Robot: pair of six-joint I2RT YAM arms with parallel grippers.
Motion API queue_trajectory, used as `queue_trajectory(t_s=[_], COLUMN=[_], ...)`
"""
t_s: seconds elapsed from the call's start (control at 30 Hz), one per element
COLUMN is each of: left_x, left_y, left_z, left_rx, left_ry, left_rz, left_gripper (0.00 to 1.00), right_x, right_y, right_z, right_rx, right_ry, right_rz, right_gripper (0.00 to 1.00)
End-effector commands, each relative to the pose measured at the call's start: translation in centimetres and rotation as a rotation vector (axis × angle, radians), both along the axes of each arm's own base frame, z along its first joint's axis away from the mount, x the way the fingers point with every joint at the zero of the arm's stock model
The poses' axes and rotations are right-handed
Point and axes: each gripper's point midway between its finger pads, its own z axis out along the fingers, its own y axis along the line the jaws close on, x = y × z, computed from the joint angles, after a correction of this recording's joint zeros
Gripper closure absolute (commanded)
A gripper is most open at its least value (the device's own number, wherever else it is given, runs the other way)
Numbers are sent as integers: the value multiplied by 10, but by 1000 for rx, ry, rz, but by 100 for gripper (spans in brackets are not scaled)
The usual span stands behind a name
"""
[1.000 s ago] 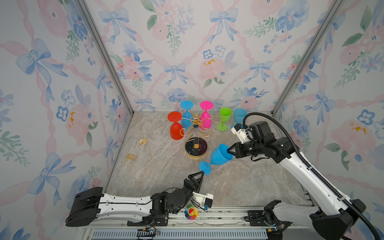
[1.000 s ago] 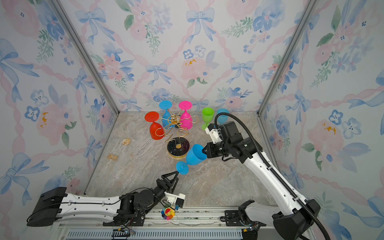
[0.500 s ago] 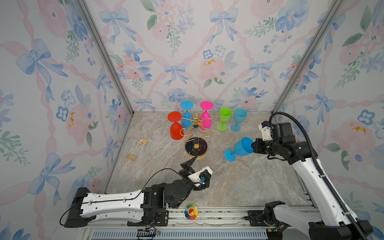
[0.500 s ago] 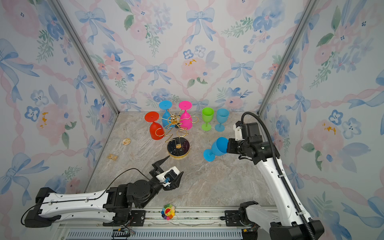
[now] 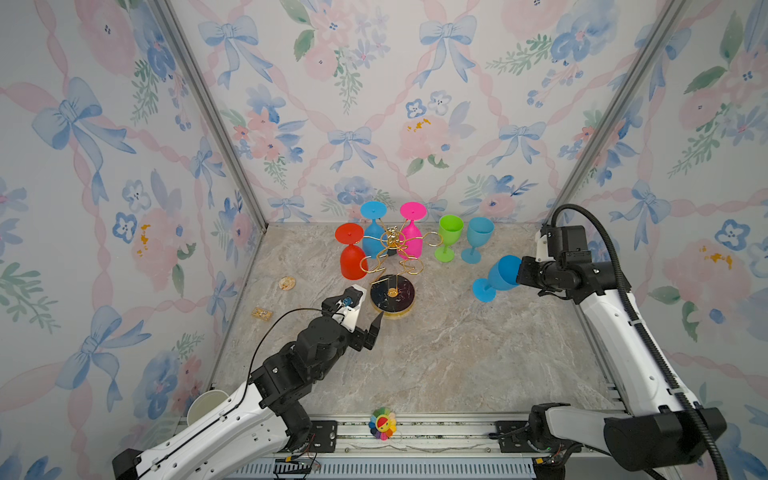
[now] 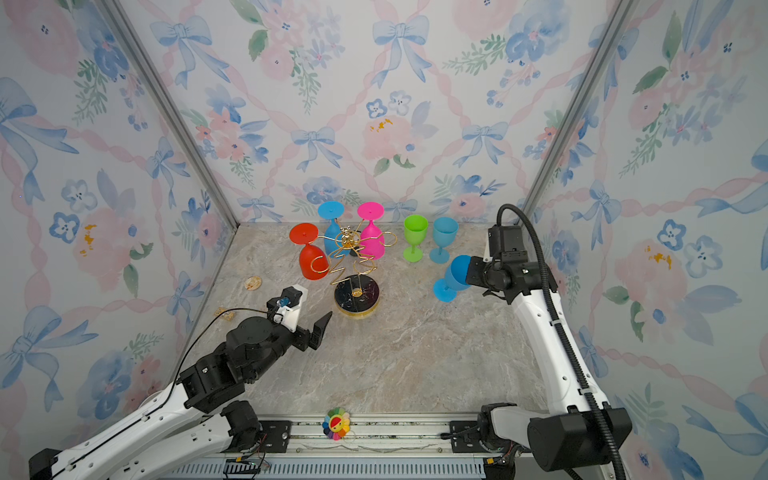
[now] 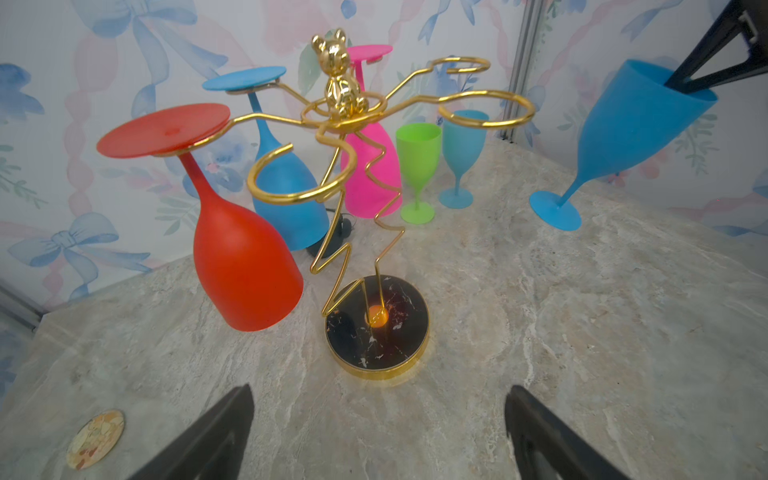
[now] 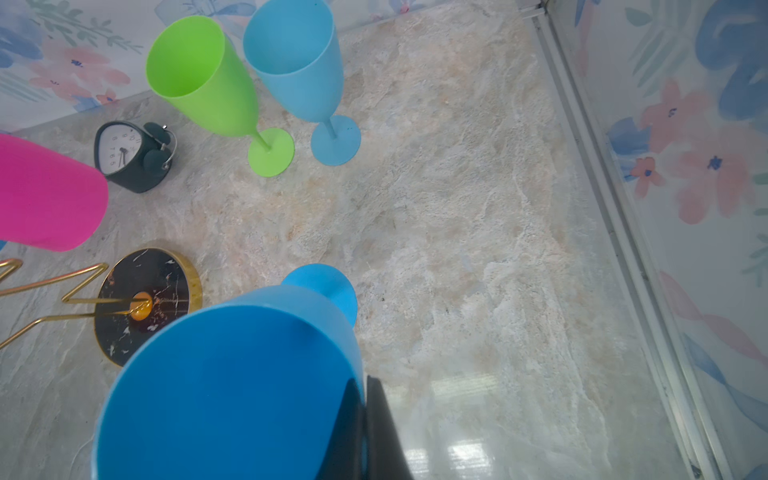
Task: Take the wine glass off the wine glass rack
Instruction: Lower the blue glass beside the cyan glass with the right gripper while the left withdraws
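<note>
Right gripper (image 8: 364,399): pinched rim of blue wine glass (image 8: 232,374).
Left gripper (image 7: 376,395): spread, empty.
Handling: likely light, rigid, slick; rim hold suited.

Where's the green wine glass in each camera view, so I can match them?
In a top view: green glass upright, right of the wine glass rack, by the back wall.
In a top view: same place.
Left wrist: behind the rack, beside the pale blue glass.
Right wrist: between the clock and that pale blue glass.
Shared landmark: the rack's black base.
</note>
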Motion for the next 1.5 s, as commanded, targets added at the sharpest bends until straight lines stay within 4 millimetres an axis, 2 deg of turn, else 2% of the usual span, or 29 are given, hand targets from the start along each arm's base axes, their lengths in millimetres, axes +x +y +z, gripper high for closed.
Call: queue_trajectory(t_s=[0.0,0.33,0.6,0.7,0.87,1.17,1.47], left_x=[3,32,60,64,73,76,74], left_y=[4,64,114,127,146,155,154], left_z=[-9,6,-7,-7,-18,-22,-21], left_rx=[-63,-184,-275,-338,-404,-441,-450], left_ry=[83,28,76,62,102,92,70], left_rz=[0,207,377,375,401,421,411], left_gripper=[5,3,3,2,2,2,2], right_x=[24,81,135,149,171,204,217], right_y=[-26,-63,-83,-87,-89,-82,-83], right_z=[8,-1,-21,-24,-30,-35,-55], right_rx=[-50,-123,-106,-100,-83,-40,-31], right_ry=[-24,15,57,72,83,94,112], right_rz=[-77,-177,-214,-223,-225,-202,-205], right_gripper=[100,100,100,100,100,100,100])
